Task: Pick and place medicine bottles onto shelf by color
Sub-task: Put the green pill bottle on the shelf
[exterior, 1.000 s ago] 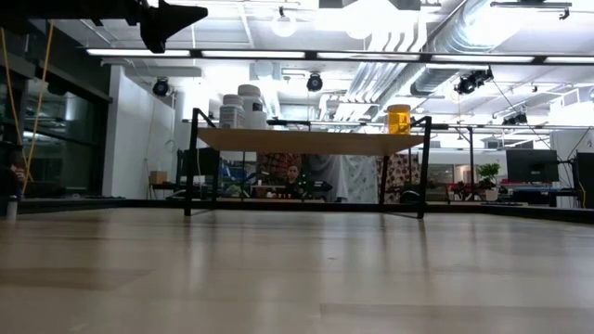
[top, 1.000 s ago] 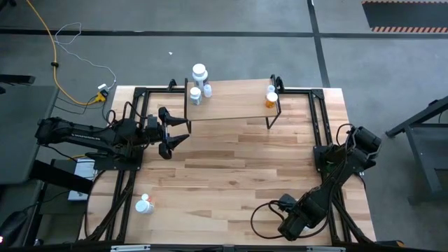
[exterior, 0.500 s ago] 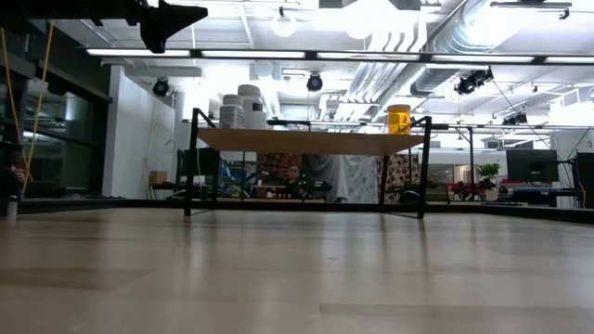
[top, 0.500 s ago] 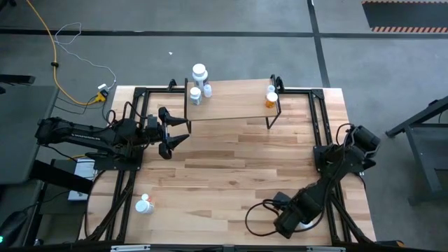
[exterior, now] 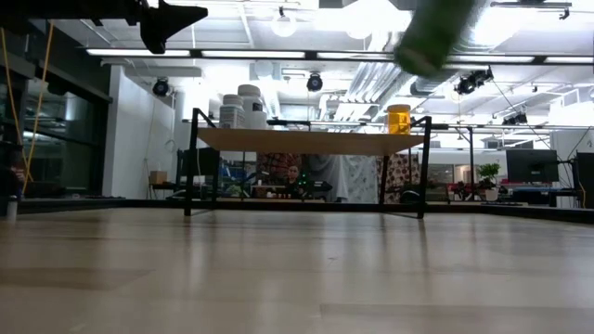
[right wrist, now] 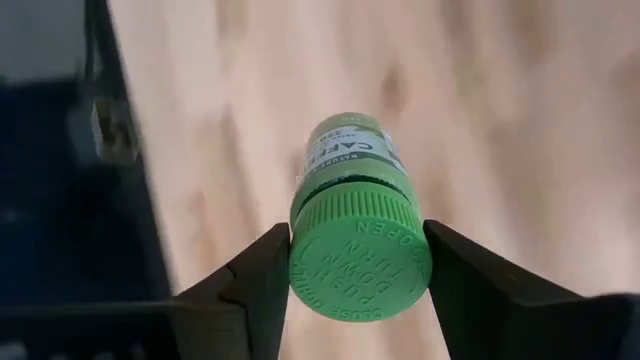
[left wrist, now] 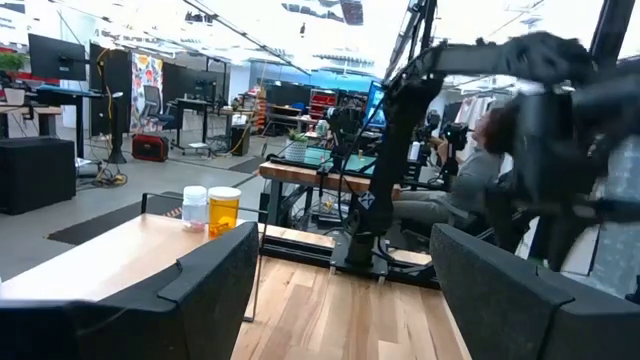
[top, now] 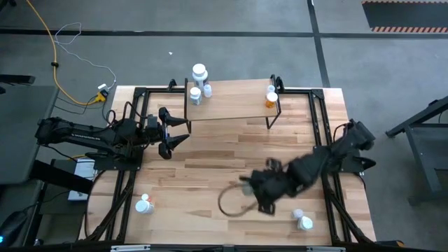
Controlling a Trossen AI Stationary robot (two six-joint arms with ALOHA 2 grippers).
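while the right gripper (right wrist: 358,262) clamps the green bottle (right wrist: 358,225) by its ribbed green cap, fingers pressed on either side of it, the dark green body points away from the wrist and shows a white label strip; the cap has embossed lettering. in the high view the right gripper (top: 262,190) sits blurred over the middle-near part of the table (top: 210,147), and the low view shows the green bottle (exterior: 436,32) as a blur high up, tilted, clear of the tabletop.

shelf (top: 231,101) stands at the far side of the table on black legs. on its left end: a taller white bottle (top: 199,73) and two smaller white bottles (top: 196,95) close together. on its right end: an orange bottle (top: 271,99) with a white cap, another small white-capped one just beside it. one more red-and-white bottle (top: 144,204) lies on the near-left part of the table, and a white bottle (top: 304,222) lies near-right.

left gripper (top: 175,131) hangs left of the shelf, above the table, fingers spread apart with nothing between them.

vs a second ago: right arm was folded at the near-right corner, gripper low there; now it has swung out toward the table's centre carrying the green bottle. the near-right white bottle is now uncovered. left arm, shelf and its bottles unchanged.
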